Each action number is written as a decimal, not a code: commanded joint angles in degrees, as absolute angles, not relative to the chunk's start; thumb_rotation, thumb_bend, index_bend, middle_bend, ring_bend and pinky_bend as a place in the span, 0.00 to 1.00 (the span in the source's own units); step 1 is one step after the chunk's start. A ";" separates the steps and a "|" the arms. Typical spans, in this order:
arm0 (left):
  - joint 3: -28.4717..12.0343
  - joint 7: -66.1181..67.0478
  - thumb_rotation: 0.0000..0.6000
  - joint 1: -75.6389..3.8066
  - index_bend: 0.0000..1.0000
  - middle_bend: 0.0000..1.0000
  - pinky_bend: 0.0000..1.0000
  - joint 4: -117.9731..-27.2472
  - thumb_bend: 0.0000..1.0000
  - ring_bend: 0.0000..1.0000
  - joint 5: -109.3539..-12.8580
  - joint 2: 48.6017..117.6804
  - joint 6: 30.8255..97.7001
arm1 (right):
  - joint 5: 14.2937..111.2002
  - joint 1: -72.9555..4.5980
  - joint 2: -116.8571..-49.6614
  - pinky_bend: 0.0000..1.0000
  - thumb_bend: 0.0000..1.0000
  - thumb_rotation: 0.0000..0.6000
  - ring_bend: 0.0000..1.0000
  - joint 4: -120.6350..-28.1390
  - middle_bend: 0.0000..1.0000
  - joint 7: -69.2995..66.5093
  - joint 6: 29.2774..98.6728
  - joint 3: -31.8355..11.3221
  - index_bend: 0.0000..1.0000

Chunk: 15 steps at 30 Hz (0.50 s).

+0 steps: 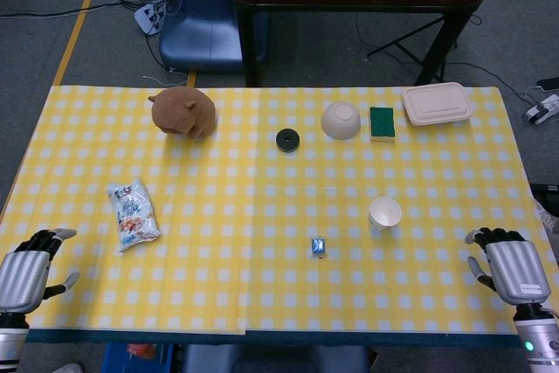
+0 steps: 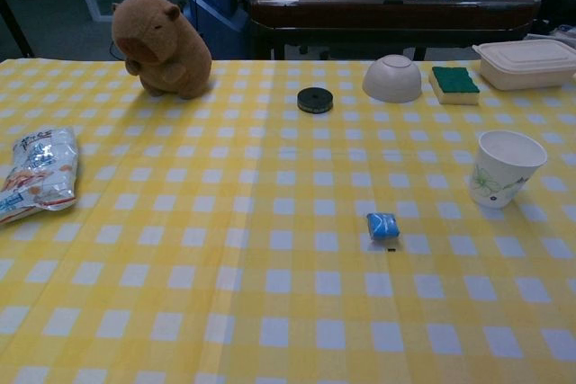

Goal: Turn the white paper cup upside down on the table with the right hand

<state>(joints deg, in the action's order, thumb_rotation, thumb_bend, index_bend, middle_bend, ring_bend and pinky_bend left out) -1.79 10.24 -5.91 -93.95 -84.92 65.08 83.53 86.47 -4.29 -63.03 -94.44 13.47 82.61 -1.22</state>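
The white paper cup (image 1: 384,213) (image 2: 504,168) stands upright, mouth up, on the yellow checked table, right of centre. A faint green print shows on its side in the chest view. My right hand (image 1: 509,265) is held in the air near the table's front right corner, well to the right of the cup and nearer the front edge, fingers apart and holding nothing. At the front left corner my left hand (image 1: 31,269) is also open and empty. Neither hand shows in the chest view.
A small blue wrapped item (image 1: 319,246) (image 2: 382,226) lies left of the cup. Further back are an upturned bowl (image 1: 340,120), a green sponge (image 1: 382,123), a lidded box (image 1: 437,103), a black disc (image 1: 287,140) and a brown plush (image 1: 184,112). A snack bag (image 1: 132,213) lies at left.
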 commanded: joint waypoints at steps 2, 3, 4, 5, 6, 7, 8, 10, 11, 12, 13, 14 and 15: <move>-1.78 10.25 1.00 -5.89 0.32 0.29 0.39 -93.94 0.19 0.24 -84.89 65.08 83.56 | 86.54 -4.30 -63.00 0.42 0.29 1.00 0.38 -94.40 0.43 13.31 82.87 -1.38 0.39; -1.77 10.26 1.00 -5.87 0.32 0.29 0.39 -93.93 0.19 0.24 -84.88 65.09 83.56 | 86.55 -4.29 -62.98 0.44 0.29 1.00 0.38 -94.36 0.43 13.28 82.92 -1.41 0.39; -1.73 10.27 1.00 -5.86 0.32 0.29 0.39 -93.97 0.19 0.24 -84.90 65.08 83.57 | 86.52 -4.28 -62.96 0.46 0.29 1.00 0.38 -94.31 0.43 13.25 82.94 -1.44 0.39; -1.65 10.32 1.00 -5.81 0.32 0.29 0.39 -94.13 0.19 0.24 -85.02 65.03 83.64 | 86.42 -4.29 -62.92 0.51 0.29 1.00 0.39 -94.32 0.43 13.20 82.81 -1.43 0.38; -1.49 10.32 1.00 -5.61 0.32 0.29 0.39 -94.56 0.19 0.24 -85.85 64.86 84.39 | 86.61 -4.36 -62.88 0.55 0.29 1.00 0.39 -94.44 0.43 13.30 82.73 -1.35 0.37; -1.32 10.19 1.00 -5.36 0.32 0.29 0.39 -94.87 0.19 0.24 -86.52 64.69 85.07 | 87.08 -4.39 -62.86 0.62 0.28 1.00 0.43 -94.61 0.44 13.45 82.95 -1.30 0.36; -1.22 10.00 1.00 -5.20 0.32 0.29 0.39 -95.04 0.19 0.24 -86.95 64.56 85.53 | 87.51 -4.39 -62.90 0.68 0.27 1.00 0.49 -94.77 0.47 13.50 83.33 -1.34 0.34; -1.08 9.54 1.00 -4.88 0.32 0.29 0.39 -95.21 0.19 0.24 -87.51 64.28 86.24 | 88.48 -4.47 -63.19 0.78 0.25 1.00 0.61 -95.16 0.56 13.50 84.29 -1.62 0.32; -1.02 9.33 1.00 -4.74 0.32 0.29 0.39 -95.32 0.19 0.24 -87.65 64.10 86.47 | 88.78 -4.68 -63.25 0.82 0.22 1.00 0.68 -95.49 0.63 13.80 84.41 -1.83 0.31; -0.99 9.14 1.00 -4.67 0.33 0.29 0.39 -95.38 0.19 0.24 -87.76 64.00 86.60 | 88.81 -4.95 -63.02 0.86 0.19 1.00 0.73 -96.07 0.69 14.49 84.08 -1.91 0.29; -0.95 8.96 1.00 -4.61 0.33 0.29 0.39 -95.44 0.19 0.24 -87.89 63.89 86.71 | 88.92 -5.36 -62.57 0.90 0.14 1.00 0.79 -96.85 0.76 15.53 83.54 -2.00 0.27; -0.92 8.72 1.00 -4.57 0.33 0.29 0.39 -95.52 0.19 0.24 -88.05 63.75 86.81 | 88.93 -6.05 -61.78 0.95 0.07 1.00 0.86 -98.18 0.83 17.12 82.61 -2.21 0.24; -0.90 8.57 1.00 -4.54 0.33 0.29 0.39 -95.59 0.19 0.24 -88.18 63.64 86.89 | 88.64 -6.57 -61.05 0.97 0.04 1.00 0.89 -99.43 0.87 18.63 81.74 -2.39 0.22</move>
<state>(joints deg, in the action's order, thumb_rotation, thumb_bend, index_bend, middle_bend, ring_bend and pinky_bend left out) -0.93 8.67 -4.59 -95.52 -88.10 63.72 86.82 88.78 -5.46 -62.32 -97.25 16.09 83.34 -1.98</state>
